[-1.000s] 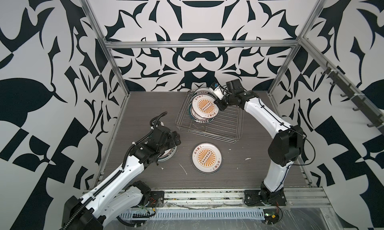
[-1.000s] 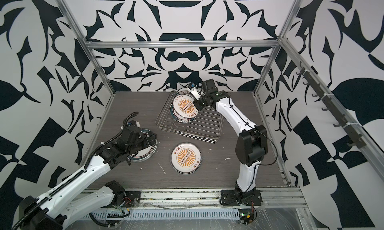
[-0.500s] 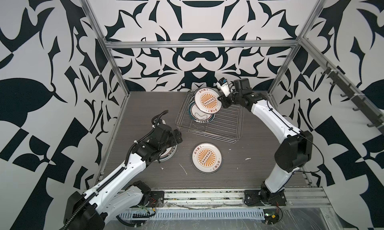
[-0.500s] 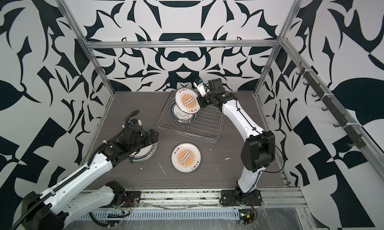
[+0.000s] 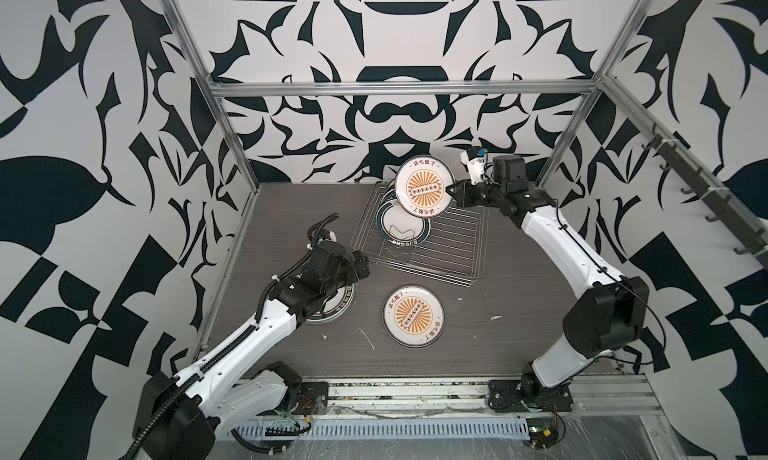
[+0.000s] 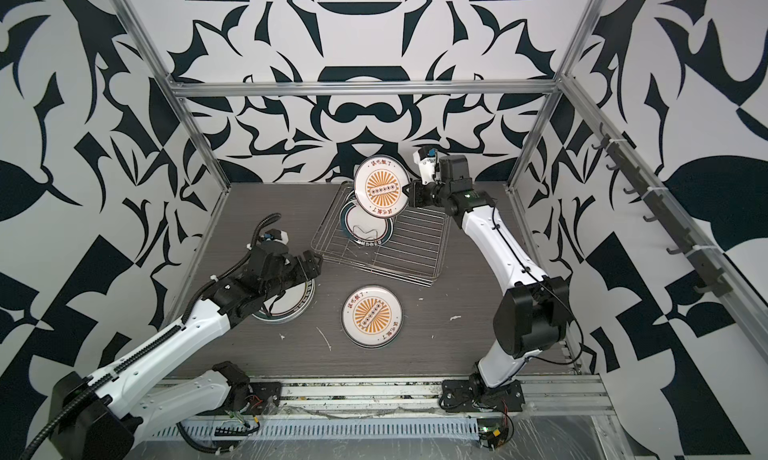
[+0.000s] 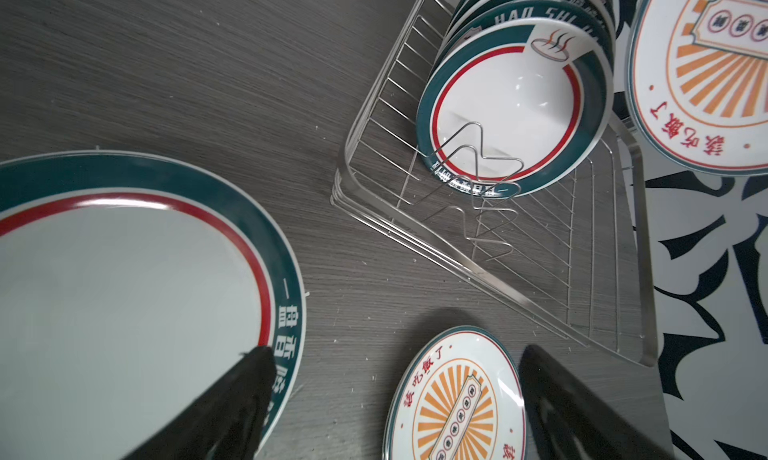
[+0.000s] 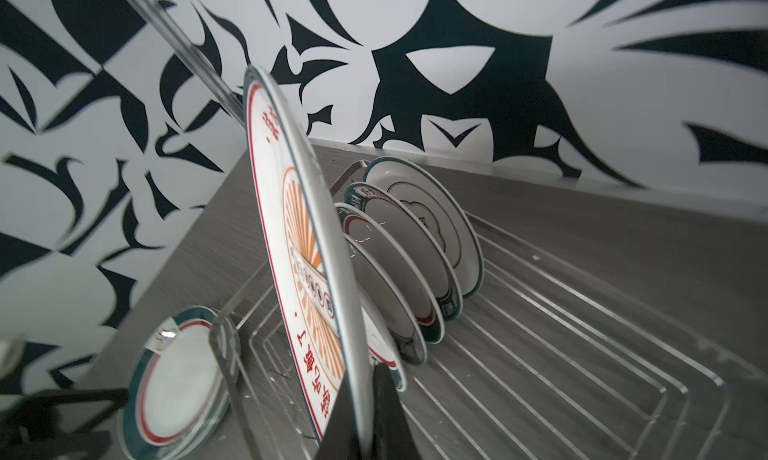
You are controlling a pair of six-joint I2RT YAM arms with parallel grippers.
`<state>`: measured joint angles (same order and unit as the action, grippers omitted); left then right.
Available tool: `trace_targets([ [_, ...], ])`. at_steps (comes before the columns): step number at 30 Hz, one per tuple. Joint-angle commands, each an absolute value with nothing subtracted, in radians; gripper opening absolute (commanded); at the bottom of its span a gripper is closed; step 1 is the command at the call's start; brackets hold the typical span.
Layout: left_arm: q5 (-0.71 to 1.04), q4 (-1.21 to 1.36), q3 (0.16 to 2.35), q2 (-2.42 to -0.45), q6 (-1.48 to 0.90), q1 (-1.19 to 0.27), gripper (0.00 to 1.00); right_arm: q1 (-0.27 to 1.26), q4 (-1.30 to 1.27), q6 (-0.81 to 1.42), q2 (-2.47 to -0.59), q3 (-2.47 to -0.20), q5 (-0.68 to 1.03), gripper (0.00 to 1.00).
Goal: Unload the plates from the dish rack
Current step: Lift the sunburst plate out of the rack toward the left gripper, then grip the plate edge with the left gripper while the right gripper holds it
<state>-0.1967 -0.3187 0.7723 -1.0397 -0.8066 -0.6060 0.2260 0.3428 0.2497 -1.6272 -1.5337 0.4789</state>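
Right end effector is seen closed on the rim of a sunburst plate, the plate's edge being pinched between the two fingers. The plate is held in the air, near upright with its printed face toward the camera head, over the far end of the dish rack. Several teal-rimmed plates are noted standing on edge between the rack's divider prongs, directly below and behind the held plate and apart from it. The rest of the rack's grid floor is bare. Left end effector is recorded as wide open with nothing held. It hangs just beside the rack's near left corner, above the edge of a teal-rimmed plate on the worktop. A second sunburst plate is found lying flat, face up, on the worktop in front of the rack, apart from both end effectors. The worktop is dark grey with a wood grain and carries a few pale scuffs. It is enclosed by an aluminium frame and by walls printed with a bold black-and-white pattern.
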Motion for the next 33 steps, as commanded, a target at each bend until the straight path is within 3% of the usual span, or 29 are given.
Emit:
trace_targets([
  [1,-0.176,-0.244,0.799,-1.048,-0.799,-0.601,0.96,0.213,0.266,0.569,-1.548,-1.487,0.581,0.0],
  [6,-0.091,-0.104,0.803,-1.082,-0.805,-0.6,0.93,0.25,0.131,0.771,-1.455,-1.308,0.663,0.0],
  [18,0.104,0.147,0.798,-1.174,-0.869,-0.588,0.9,0.421,0.042,0.904,-1.312,-1.117,0.563,0.0],
  [26,0.162,0.242,0.762,-1.194,-0.91,-0.569,0.86,0.442,-0.042,0.951,-1.317,-1.053,0.59,0.0],
  [33,0.221,0.284,0.758,-1.218,-0.942,-0.549,0.48,0.446,-0.148,1.015,-1.348,-1.026,0.663,0.0],
])
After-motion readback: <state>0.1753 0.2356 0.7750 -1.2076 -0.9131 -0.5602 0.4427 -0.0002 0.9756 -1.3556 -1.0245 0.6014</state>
